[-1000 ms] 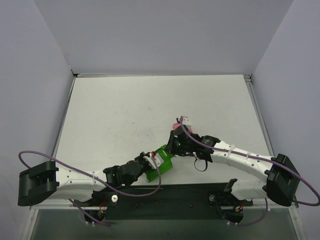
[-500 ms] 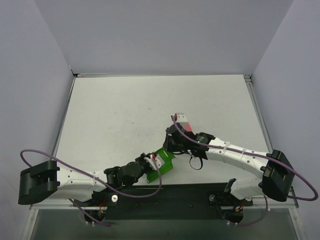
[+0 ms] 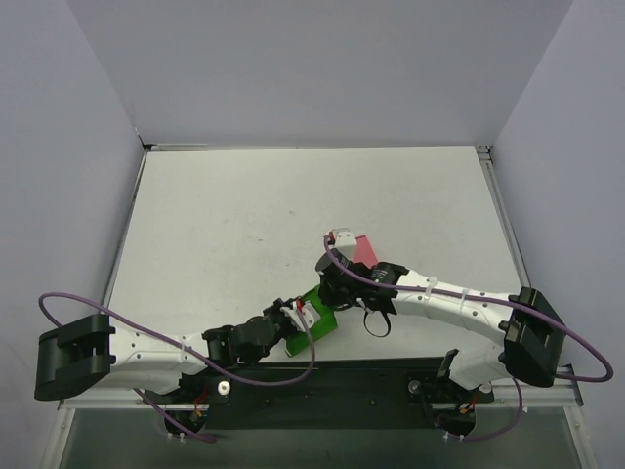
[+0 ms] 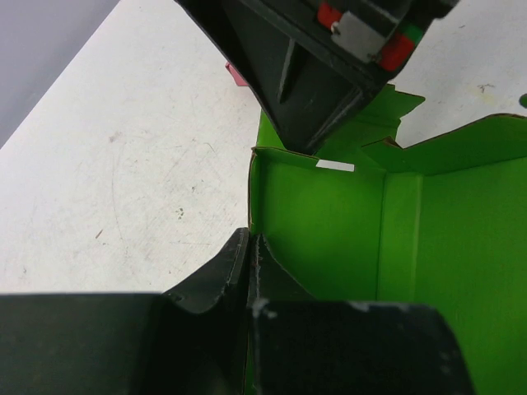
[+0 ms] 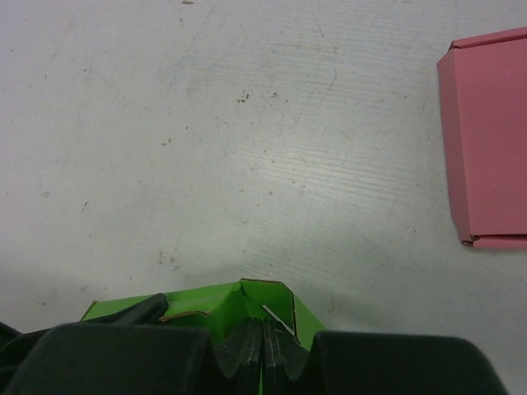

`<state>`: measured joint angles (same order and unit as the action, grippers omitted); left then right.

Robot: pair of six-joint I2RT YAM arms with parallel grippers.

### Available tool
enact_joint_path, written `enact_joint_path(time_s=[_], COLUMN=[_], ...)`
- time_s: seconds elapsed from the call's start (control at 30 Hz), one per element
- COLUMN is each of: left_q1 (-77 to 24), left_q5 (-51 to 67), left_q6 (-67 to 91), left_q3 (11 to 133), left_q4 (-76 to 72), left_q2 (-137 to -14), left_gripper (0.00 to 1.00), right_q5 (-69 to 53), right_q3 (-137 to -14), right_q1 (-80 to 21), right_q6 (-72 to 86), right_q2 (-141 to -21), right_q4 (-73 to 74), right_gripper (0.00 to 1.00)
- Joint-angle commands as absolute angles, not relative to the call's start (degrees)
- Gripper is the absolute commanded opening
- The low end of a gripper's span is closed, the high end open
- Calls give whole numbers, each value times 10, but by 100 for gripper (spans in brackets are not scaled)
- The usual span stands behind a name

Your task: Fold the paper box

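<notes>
The paper box [image 3: 320,322] is a bright green card box lying near the table's front edge between my two grippers. In the left wrist view its open inside [image 4: 329,230] fills the right half, and my left gripper [image 4: 249,247] is shut on its near wall, one finger inside and one outside. My right gripper [image 5: 263,333] is shut on a folded end flap of the box [image 5: 206,304]. From above, the left gripper [image 3: 298,318] meets the box from the left and the right gripper [image 3: 327,288] from behind it. The black right gripper [image 4: 309,148] also shows pressing down on the box's far edge.
A flat pink box [image 3: 367,250] lies on the table just behind the right wrist, and in the right wrist view the pink box [image 5: 490,140] sits at the right edge. Grey walls close in the white table [image 3: 244,215] on three sides.
The right arm has swung left and slightly toward the front, uncovering more of the pink box. The green box stays pinched between both grippers, and the left arm has hardly moved.
</notes>
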<state>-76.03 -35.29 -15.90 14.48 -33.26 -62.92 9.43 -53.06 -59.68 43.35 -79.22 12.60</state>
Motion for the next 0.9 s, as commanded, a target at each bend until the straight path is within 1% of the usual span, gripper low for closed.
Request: enact_joint_path(time_s=[0.0,0.27,0.47,0.53,0.57,0.6,0.63,0.7,0.87], left_q1=[-762,-762,-762,-762,-762,-763,-763,-771,-787], left_q5=[-345,-329,-355,-366,-370,-377,-380,-386,-404], left_q6=[-159,-157,-158,-164,-167,-174,-177,-189,-204], left_q3=[135,136,135,134,131,131,133,134,137], left_q4=[-373,-373,-373,-380,-384,-384,-383,-387,-395], left_q2=[-599,-599,-597,-591,-589,-586,-584,-583,-587], left_gripper=[0,0,0,0,0,0,0,0,0], right_q5=[105,69,75,95,104,112,127,135,143], right_q3=[-537,-554,-548,-541,-538,-534,-527,-516,-488], right_q1=[-598,-599,-599,-599,-600,-602,-602,-603,-602], right_q6=[423,419,429,426,425,421,420,419,430], right_q2=[-801,-816,-812,-792,-785,-772,-765,-745,-723], right_q4=[104,51,69,85,106,116,126,142,158], right_gripper=[5,5,5,10,14,27,32,38,38])
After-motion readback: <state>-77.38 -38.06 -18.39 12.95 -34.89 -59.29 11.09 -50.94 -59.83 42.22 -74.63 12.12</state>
